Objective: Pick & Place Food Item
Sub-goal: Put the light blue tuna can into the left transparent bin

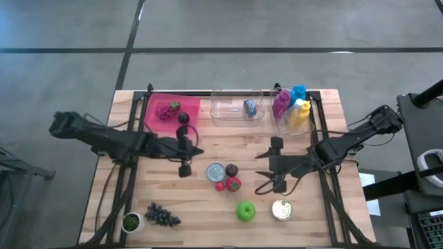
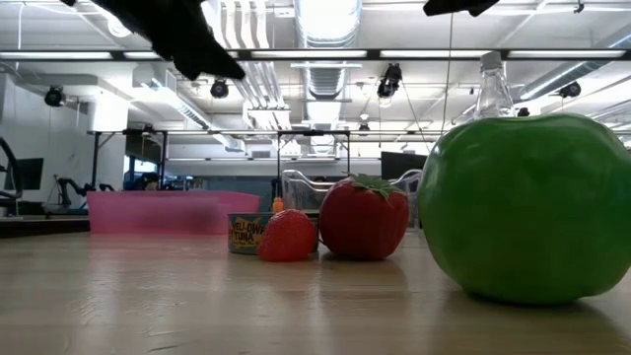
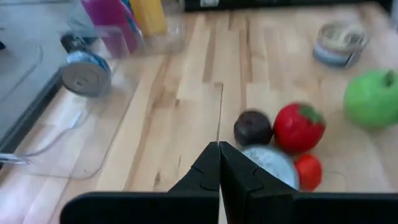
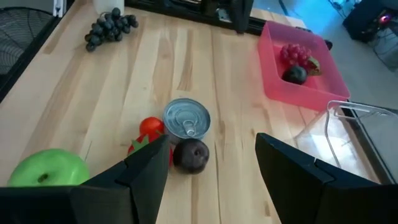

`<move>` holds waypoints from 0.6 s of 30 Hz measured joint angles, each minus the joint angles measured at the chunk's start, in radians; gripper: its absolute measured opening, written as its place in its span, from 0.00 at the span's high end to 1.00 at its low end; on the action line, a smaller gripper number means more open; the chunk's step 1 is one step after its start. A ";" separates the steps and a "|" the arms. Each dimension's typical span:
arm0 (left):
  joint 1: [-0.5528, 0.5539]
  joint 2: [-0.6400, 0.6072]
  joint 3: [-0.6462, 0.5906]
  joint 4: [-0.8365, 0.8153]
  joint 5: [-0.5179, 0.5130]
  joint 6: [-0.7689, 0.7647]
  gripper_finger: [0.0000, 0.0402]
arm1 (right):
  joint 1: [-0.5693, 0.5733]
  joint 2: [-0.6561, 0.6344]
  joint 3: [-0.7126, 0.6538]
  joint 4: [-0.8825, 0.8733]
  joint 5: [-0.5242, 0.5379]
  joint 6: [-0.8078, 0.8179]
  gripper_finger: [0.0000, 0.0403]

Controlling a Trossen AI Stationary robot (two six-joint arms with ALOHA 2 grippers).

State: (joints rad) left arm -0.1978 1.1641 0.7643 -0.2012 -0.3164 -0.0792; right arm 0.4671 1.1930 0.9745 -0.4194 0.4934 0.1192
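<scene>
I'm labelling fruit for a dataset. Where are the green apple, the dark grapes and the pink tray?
green apple (image 1: 246, 211), high view, its top.
dark grapes (image 1: 162, 216), high view, middle of the bunch.
pink tray (image 1: 151, 117), high view, bare floor near its left wall.

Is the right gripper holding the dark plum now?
No, in the right wrist view the right gripper is open and empty, and the dark plum lies on the table beyond its fingers.

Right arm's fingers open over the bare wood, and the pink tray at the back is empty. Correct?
Not quite. The pink plastic tray isn't empty: the right wrist view shows a red berry cluster and a dark round fruit in it. The right gripper is open.
</scene>
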 joint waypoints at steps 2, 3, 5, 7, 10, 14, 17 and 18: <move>0.000 0.039 0.000 0.000 0.011 0.003 1.00 | 0.000 -0.003 0.000 0.001 0.000 -0.009 0.42; 0.000 0.059 0.000 -0.001 0.021 0.006 1.00 | 0.000 -0.004 0.000 0.006 0.000 -0.014 0.42; 0.000 0.097 0.003 -0.001 0.039 0.036 1.00 | 0.000 -0.006 0.000 0.014 0.000 -0.022 0.42; 0.000 0.131 0.007 -0.001 0.051 0.069 1.00 | 0.000 -0.006 0.000 0.013 0.000 -0.026 0.42; 0.000 0.180 0.016 0.002 0.071 0.076 1.00 | 0.000 -0.004 -0.003 0.014 0.000 -0.027 0.42; 0.000 0.245 0.035 0.002 0.147 0.070 1.00 | 0.000 -0.004 -0.014 0.015 0.002 -0.027 0.42; 0.000 0.300 0.050 0.003 0.198 0.034 1.00 | 0.000 -0.004 -0.018 0.019 0.002 -0.026 0.42; 0.000 0.321 0.056 0.002 0.205 0.026 1.00 | 0.000 -0.004 -0.019 0.023 0.003 -0.026 0.42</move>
State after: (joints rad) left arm -0.1974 1.4852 0.8198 -0.1994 -0.1115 -0.0529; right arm 0.4671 1.1889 0.9550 -0.3966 0.4961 0.0931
